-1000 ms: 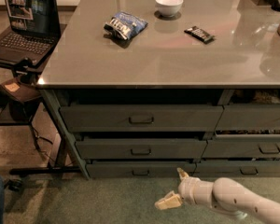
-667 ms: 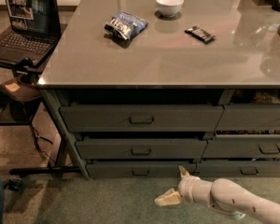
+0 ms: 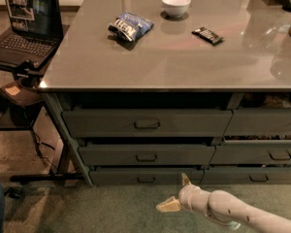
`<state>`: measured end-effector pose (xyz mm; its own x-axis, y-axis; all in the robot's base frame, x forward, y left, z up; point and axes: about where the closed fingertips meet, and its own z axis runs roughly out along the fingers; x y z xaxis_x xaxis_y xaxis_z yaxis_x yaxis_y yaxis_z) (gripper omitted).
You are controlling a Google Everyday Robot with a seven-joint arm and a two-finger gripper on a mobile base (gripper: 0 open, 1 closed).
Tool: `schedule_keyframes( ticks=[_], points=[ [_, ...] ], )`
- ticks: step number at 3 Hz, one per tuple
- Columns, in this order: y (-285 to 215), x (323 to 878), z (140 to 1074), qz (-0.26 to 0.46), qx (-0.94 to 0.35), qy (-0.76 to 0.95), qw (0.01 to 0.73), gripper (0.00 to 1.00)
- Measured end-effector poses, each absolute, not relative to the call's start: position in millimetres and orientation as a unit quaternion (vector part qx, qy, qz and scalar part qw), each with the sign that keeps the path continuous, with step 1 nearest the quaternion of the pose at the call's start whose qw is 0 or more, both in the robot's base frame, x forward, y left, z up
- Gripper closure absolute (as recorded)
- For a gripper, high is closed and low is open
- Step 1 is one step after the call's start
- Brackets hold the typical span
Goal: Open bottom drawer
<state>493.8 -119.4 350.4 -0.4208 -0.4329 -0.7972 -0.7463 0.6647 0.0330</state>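
Note:
The bottom drawer (image 3: pixel 116 176) is the slimmest wide dark grey front, lowest on the left side of the counter, with a small dark pull handle (image 3: pixel 146 179) at its centre. It looks shut. My gripper (image 3: pixel 176 193) is low over the carpet, just in front of the drawer and to the right of the handle. Its cream fingers are spread open and hold nothing. One fingertip (image 3: pixel 185 179) is at the drawer front's right end; I cannot tell if it touches. The other fingertip (image 3: pixel 166 206) points left over the floor.
Two taller wide drawers (image 3: pixel 146 124) sit above it, more drawers (image 3: pixel 259 177) to the right. The countertop (image 3: pixel 160 57) holds a chip bag (image 3: pixel 130 25), a white bowl (image 3: pixel 176 5) and a dark snack bar (image 3: pixel 207 35). A laptop (image 3: pixel 24 28) on a stand is at left.
My gripper has shifted slightly left along the bottom drawer front, still open. The drawers have not moved.

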Motion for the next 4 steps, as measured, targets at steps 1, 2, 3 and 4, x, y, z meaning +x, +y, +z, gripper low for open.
schedule_keyframes(
  ticks=[1, 2, 3, 4],
  points=[
    [-123.8, 499.3, 336.9, 0.18, -0.341, 0.828, 0.407, 0.0],
    [-123.9, 499.6, 337.2, 0.179, -0.341, 0.828, 0.408, 0.0],
    [-123.5, 508.7, 322.1, 0.143, -0.355, 0.824, 0.418, 0.0],
    [-108.3, 525.0, 274.5, 0.065, -0.42, 0.799, 0.426, 0.0]
  ],
)
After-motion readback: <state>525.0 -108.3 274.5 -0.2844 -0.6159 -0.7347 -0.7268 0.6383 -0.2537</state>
